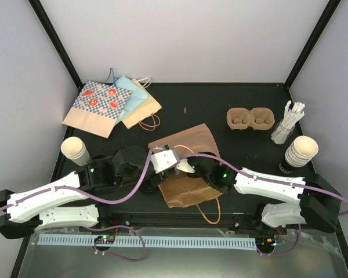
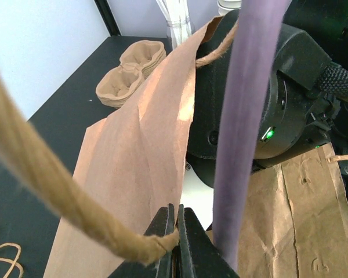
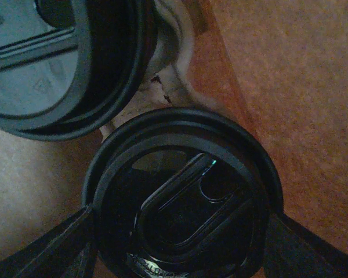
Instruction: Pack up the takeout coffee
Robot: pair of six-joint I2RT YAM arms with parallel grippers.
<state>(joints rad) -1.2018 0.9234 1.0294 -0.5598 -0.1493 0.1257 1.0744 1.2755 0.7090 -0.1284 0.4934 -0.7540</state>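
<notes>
So from above we've got a black table boxed in by white walls. The brown paper bag lies mid-table, pulp carriers sit back right, and there's a cup stack left and another right. Only the left wrist view shows the left gripper pinched tight on the bag's twisted handle. Only the right wrist view shows the right gripper spread wide, clamping a black lid, with a second lid just beside it.
</notes>
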